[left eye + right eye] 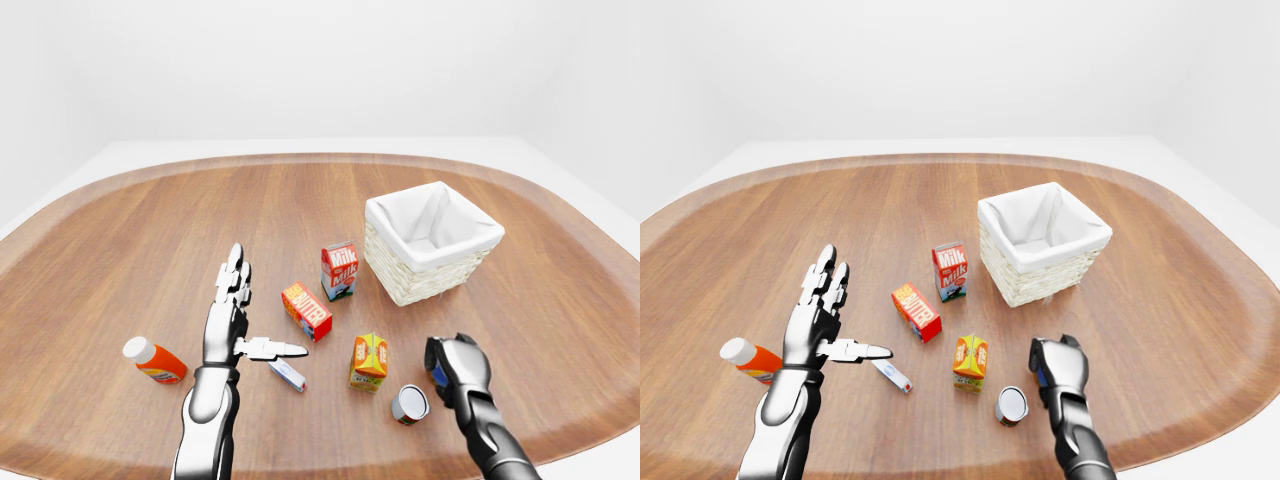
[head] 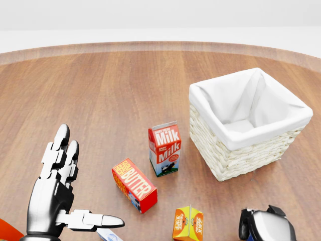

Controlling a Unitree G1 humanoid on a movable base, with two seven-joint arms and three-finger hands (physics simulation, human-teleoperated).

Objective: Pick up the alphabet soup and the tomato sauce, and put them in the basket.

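Observation:
A can [image 1: 410, 404] stands upright near the bottom of the left-eye view, its silver end facing me and its side dark red; it looks like the tomato sauce. My right hand [image 1: 455, 372] is just to its right, fingers curled shut around a thing that shows only a blue patch [image 1: 437, 376], probably the alphabet soup can. The white-lined wicker basket [image 1: 432, 262] stands above them, apart. My left hand [image 1: 258, 315] is open, fingers straight and thumb pointing right, holding nothing.
A milk carton [image 1: 339, 270], a butter box [image 1: 307, 311] and an orange juice carton [image 1: 369, 361] stand between my hands and the basket. An orange bottle [image 1: 155, 361] stands at the left. A small white tube [image 1: 287, 375] lies under my left thumb.

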